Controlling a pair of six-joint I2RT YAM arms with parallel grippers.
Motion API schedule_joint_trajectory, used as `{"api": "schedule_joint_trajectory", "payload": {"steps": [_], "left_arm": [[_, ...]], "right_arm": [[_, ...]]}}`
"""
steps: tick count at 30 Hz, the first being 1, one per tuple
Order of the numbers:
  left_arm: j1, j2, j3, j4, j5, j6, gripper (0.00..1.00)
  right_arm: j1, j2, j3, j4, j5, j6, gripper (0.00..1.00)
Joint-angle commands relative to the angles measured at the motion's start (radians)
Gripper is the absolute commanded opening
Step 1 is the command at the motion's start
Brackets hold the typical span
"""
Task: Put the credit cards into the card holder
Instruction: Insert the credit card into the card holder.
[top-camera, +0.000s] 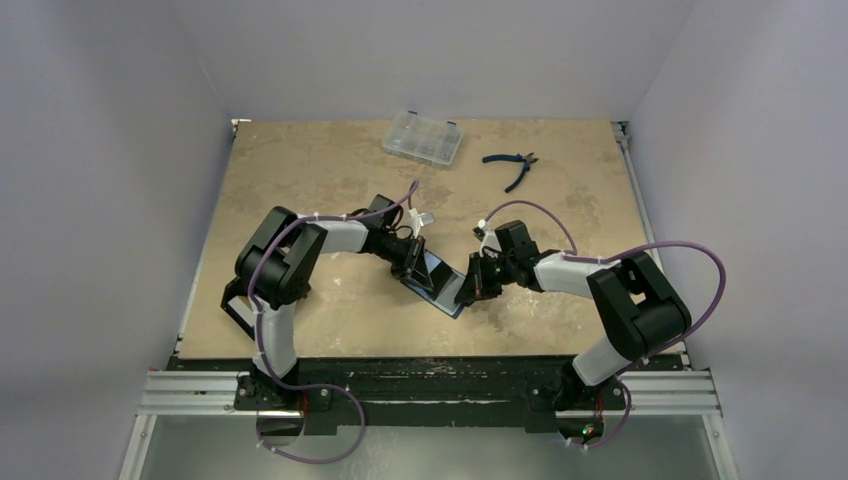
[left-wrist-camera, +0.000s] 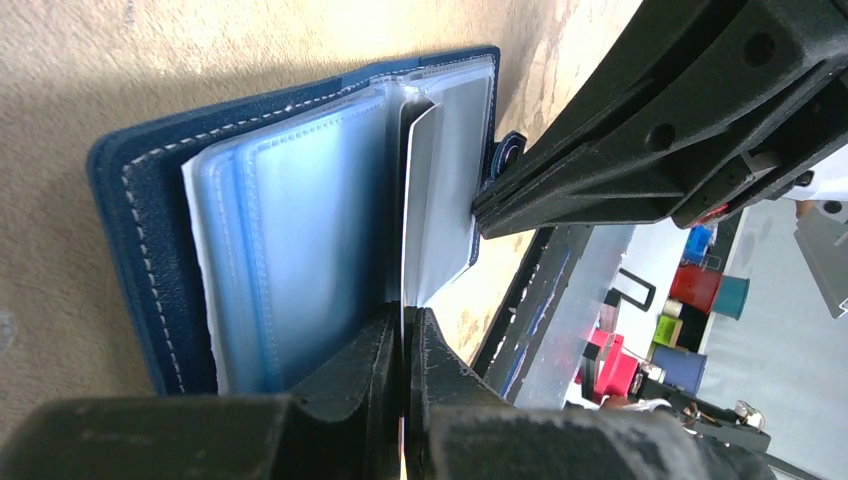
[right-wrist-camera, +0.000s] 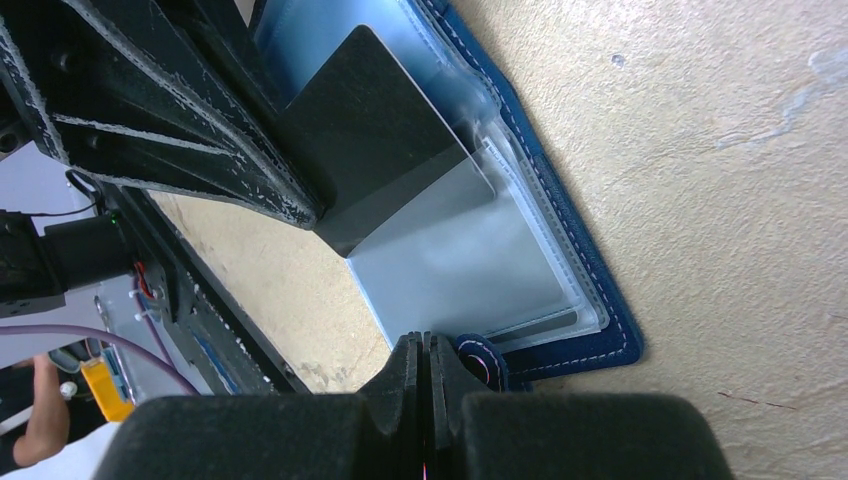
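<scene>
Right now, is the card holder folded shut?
No, the card holder lies spread open, its clear sleeves exposed.

Card holder (top-camera: 437, 283) lies open on the table (top-camera: 300, 170), near-centre, with the left gripper (top-camera: 418, 266) on its left and the right gripper (top-camera: 468, 290) on its right. One card (left-wrist-camera: 418, 210) stands on edge among its sleeves. Compartment case (top-camera: 422, 138) lies at the far edge, with pliers (top-camera: 512, 165) to its right.

Navy, white-stitched card holder (left-wrist-camera: 120, 210); black card (left-wrist-camera: 422, 190).
</scene>
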Motion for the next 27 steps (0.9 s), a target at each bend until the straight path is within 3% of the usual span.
{"api": "schedule_joint_trajectory", "payload": {"steps": [1, 9, 27], "left_arm": [[-0.011, 0.026, 0.025, 0.04, -0.044, 0.0, 0.0], [-0.009, 0.04, 0.065, -0.025, -0.082, 0.059, 0.0], [-0.031, 0.034, 0.015, 0.0, -0.046, 0.043, 0.0]], "right_arm": [[-0.005, -0.005, -0.025, -0.009, 0.064, -0.044, 0.0], [-0.004, -0.006, -0.028, -0.01, 0.061, -0.043, 0.0], [-0.004, -0.004, -0.018, -0.01, 0.053, -0.042, 0.0]]}}
